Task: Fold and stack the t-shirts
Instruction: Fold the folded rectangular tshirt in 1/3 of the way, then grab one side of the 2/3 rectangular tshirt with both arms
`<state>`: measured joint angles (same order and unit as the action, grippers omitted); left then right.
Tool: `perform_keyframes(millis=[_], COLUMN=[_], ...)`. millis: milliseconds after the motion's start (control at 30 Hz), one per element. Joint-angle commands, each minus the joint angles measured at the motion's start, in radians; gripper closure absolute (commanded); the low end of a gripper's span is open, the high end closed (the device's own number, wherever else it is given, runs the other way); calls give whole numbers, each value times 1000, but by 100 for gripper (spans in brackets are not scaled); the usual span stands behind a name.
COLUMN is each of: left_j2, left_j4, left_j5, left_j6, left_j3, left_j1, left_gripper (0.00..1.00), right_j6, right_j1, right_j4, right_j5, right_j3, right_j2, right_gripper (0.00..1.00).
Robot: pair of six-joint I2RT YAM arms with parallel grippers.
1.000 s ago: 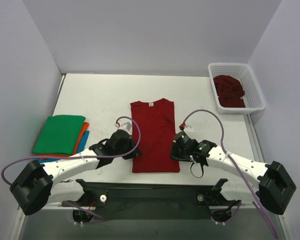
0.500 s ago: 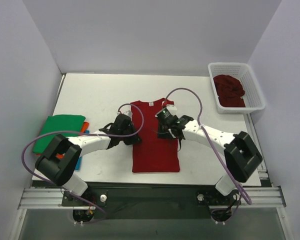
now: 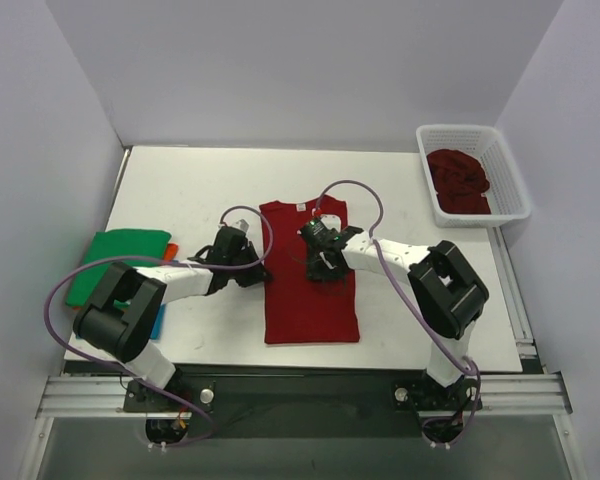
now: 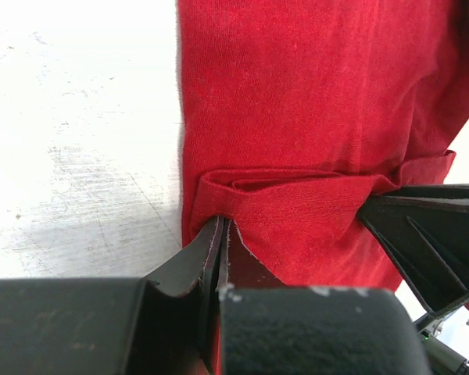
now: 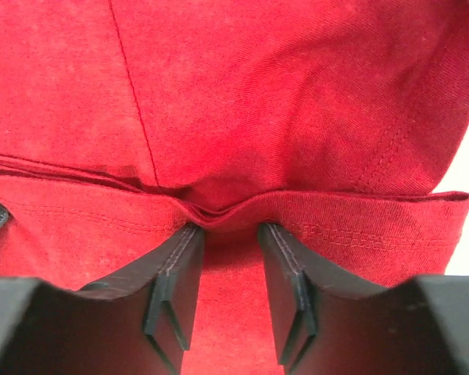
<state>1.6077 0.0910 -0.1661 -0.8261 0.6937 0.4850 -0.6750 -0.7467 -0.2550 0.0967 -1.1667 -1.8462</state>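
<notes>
Two-arm fold of a dark red t-shirt (image 3: pixel 310 300), lying flat at the middle of the white table (image 3: pixel 190 190) as a long narrow panel. A folded edge faces the arm bases, its hem lies turned up across the middle, and its white neck label (image 3: pixel 302 209) is at the far end.

Near: the left gripper (image 4: pixel 219 230) is clamped tight on a raised fold at the shirt's left long edge, with cloth pinched between the two pads. The right gripper (image 5: pixel 230 230) sits on the shirt towards its right side, jaws about half apart and a ridge of hemmed cloth bunched across the tips. That ridge is not gripped, as the wrist view shows. Both grippers stand at roughly the same level along the shirt, past its mid-length.

Left, mid-distance: a stack of folded t-shirts (image 3: pixel 120 265), green on top with orange and blue edges showing below, well apart from the red shirt.

Far right: a white mesh basket (image 3: pixel 515 190) holding one crumpled dark red t-shirt (image 3: pixel 458 180).

Step in hand, as judged: the crosswise fold, with the side folds apparently done. The next move calls for letting go of the hem, then both arms going back to the near folded edge and carrying it across together at an even level so the edges meet square. After that comes release and transfer to the stack.
</notes>
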Motion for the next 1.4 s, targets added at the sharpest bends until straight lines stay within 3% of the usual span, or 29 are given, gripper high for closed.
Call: perform_keyframes(millis=[0, 233, 367, 533, 667, 700, 800, 967, 1133, 1367], left_j2=[14, -18, -86, -234, -373, -403, -512, -698, -821, -787], left_j4=[29, -14, -79, -191, -244, -272, -321, -369, -373, -278], left_j5=[0, -12, -12, -6, -4, -21, -50, -121, -125, -89], left_j6=[24, 50, 73, 76, 82, 87, 88, 50, -13, -83], left_j3=[-23, 15, 44, 6, -95, -114, -198, -307, -384, -428], left_j1=[-17, -36, -39, -31, -25, -23, -17, 29, 108, 219], left_gripper=[100, 100, 100, 100, 80, 72, 60, 53, 44, 43], right_j6=[9, 9, -3, -29, -78, -90, -146, -208, -238, -273], right_j1=[6, 55, 109, 135, 145, 145, 153, 159, 161, 162], right_j4=[-56, -61, -56, -30, 2, 5, 11, 3, 2, 59], right_j5=[8, -55, -84, -155, -230, -239, -297, -359, -391, -402], right_j3=[-1, 27, 93, 274, 455, 496, 614, 755, 835, 903], right_j2=[4, 137, 299, 482, 700, 738, 875, 1030, 1075, 1056], right_gripper=[61, 56, 56, 55, 55, 54, 53, 53, 53, 54])
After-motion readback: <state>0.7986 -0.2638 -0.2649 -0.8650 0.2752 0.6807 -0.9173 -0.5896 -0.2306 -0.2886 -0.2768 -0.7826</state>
